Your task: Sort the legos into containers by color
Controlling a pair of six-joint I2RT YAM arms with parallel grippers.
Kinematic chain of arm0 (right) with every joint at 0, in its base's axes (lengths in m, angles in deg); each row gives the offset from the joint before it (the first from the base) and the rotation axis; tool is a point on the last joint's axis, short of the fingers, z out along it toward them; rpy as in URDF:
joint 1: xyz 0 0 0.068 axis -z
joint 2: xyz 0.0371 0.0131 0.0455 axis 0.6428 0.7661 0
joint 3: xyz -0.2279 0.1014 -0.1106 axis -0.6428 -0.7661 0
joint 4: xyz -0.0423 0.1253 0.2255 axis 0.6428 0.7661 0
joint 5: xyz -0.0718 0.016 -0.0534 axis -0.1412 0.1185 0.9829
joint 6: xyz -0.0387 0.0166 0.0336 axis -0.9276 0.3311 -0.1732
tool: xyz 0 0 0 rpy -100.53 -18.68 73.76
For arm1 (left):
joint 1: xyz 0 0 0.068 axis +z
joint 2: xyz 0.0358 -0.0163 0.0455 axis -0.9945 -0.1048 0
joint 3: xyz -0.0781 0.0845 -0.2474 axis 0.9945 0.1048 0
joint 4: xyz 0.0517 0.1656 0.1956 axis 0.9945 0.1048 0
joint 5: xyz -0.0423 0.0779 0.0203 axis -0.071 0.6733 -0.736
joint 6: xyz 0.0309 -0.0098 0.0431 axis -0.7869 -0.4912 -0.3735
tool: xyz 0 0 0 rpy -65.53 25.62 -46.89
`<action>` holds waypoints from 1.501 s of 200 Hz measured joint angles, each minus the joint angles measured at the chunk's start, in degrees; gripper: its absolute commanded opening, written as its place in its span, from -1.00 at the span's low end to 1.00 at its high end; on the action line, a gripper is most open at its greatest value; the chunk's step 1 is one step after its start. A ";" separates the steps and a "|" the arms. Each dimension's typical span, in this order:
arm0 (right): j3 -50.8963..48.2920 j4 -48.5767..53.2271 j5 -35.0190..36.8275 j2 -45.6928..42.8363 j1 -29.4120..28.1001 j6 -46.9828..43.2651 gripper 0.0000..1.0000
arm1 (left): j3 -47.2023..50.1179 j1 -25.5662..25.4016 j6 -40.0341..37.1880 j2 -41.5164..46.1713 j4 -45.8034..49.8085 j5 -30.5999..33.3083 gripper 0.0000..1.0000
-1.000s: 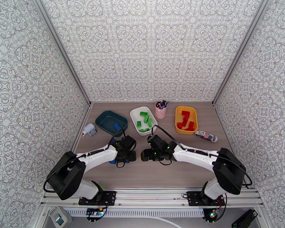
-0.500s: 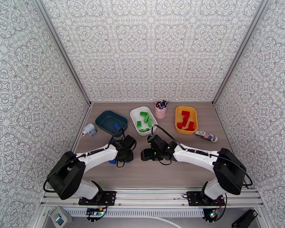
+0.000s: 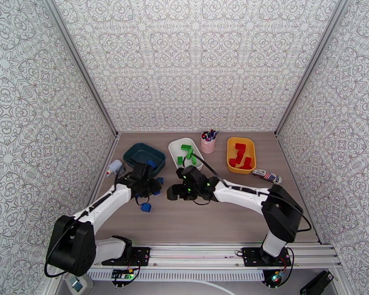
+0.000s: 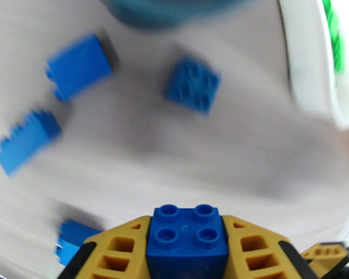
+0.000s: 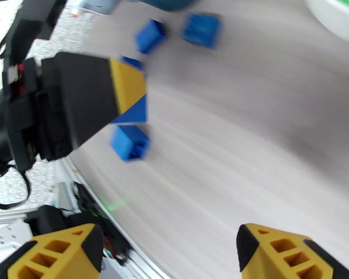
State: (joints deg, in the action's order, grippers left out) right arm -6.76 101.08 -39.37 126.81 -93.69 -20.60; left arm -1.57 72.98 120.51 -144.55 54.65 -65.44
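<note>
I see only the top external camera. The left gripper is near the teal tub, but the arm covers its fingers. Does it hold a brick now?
Observer: Yes. In the left wrist view the left gripper is shut on a blue brick, with its studs facing the camera.
Operator: How many bricks wait ahead of it?
Observer: Four loose blue bricks lie on the table in that view, all blurred.
Operator: And the other arm, is it carrying something?
Observer: No. The right wrist view shows the right gripper open, with nothing between its fingers.
</note>
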 measured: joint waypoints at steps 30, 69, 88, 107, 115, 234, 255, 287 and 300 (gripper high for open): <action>6.27 0.00 -1.38 2.99 0.33 -0.02 0.60 | -8.39 6.45 -2.75 -4.59 -0.70 -2.05 -0.33; 7.28 0.46 -1.92 2.99 1.90 -0.02 0.60 | -19.61 11.67 -5.55 -13.99 -1.20 -4.02 -0.03; 7.04 1.38 -1.70 2.73 2.69 -0.20 0.60 | -23.71 12.81 -6.64 -18.10 -1.20 -4.92 0.41; 5.95 2.32 -0.83 1.57 3.08 -0.46 0.63 | -24.72 13.00 -7.52 -18.86 -1.05 -4.98 0.55; 5.20 2.78 -0.42 0.83 3.19 -0.68 0.64 | -24.70 13.00 -7.69 -18.60 -0.76 -4.98 0.58; -1.79 5.22 2.16 -2.95 3.19 -2.62 0.65 | -2.97 13.35 -5.70 0.46 3.45 4.35 0.65; -1.95 5.18 2.16 -3.13 3.17 -2.62 0.65 | -0.35 13.81 -5.42 1.20 4.35 5.40 0.64; -1.97 5.18 2.21 -3.17 2.89 -2.62 0.66 | 1.95 13.92 -5.35 1.11 4.42 5.81 0.69; -2.08 5.11 2.19 -3.17 2.60 -2.62 0.65 | 2.29 14.19 -5.46 0.66 3.74 5.77 0.72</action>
State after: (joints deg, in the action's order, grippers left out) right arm -8.84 106.19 -37.18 123.64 -91.09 -23.23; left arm 0.73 87.16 115.05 -143.90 58.39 -59.67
